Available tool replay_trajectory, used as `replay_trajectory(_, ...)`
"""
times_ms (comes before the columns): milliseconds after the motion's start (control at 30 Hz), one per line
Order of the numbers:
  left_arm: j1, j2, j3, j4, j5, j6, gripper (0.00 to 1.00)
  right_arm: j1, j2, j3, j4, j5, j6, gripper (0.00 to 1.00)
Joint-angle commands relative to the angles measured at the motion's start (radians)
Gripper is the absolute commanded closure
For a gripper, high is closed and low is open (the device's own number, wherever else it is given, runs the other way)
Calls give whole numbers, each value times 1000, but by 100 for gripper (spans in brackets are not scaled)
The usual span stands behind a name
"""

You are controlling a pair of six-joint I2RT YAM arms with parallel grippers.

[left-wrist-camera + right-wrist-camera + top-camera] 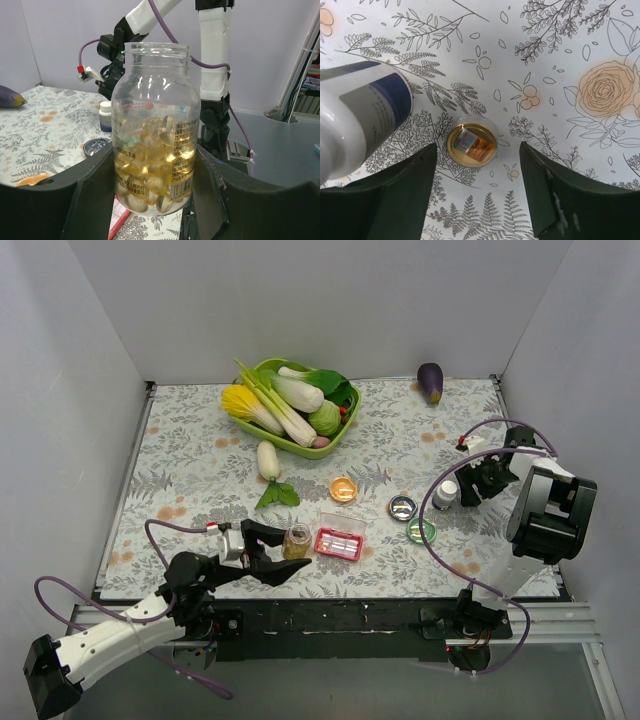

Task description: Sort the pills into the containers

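Pills (pixel 340 542) blur into pale specks inside the translucent pink box (pixel 322 547); left claw (pixel 152 197) clamps a clear uncapped capsule jar (pixel 155 125); right claw (pixel 477 195) gapes empty.

The flat surface (pixel 180 450) carried a grey fern print with pale orange roses; the rectangular plastic compartment box (pixel 338 543) was translucent pink-red.

The box (pixel 338 543) lies toward the near edge of the table (pixel 190 460), with the jar (pixel 297 540) just left of it, between the left gripper's (pixel 291 549) fingers. Behind the box sits a cap (pixel 343 489). To its right lie two lids (pixel 402 507), then a bottle (pixel 446 493) beside the right gripper (pixel 470 488). The bowl (pixel 300 410) stands far centre and an eggplant (pixel 430 382) far right.
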Motion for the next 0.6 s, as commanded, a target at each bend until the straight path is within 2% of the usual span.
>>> replay_trajectory(0,6,1,20,-13,-13,-15,100,15,22,-6,60,30,51,30)
replay_trajectory(67,6,-4,17,-22,-13,-24,100,19,25,-12,66,48,58,38)
replay_trajectory(133,5,-10,20,-40,-9,-30,100,19,32,-12,66,53,57,41)
replay_trajectory(367,6,-7,31,-91,16,-40,100,19,-13,-3,51,41,32,67)
replay_trajectory(467,6,39,45,-109,41,-46,100,19,-89,32,13,64,0,73)
replay_trajectory(567,5,111,59,-89,76,-55,100,29,-181,104,-42,41,-43,75)
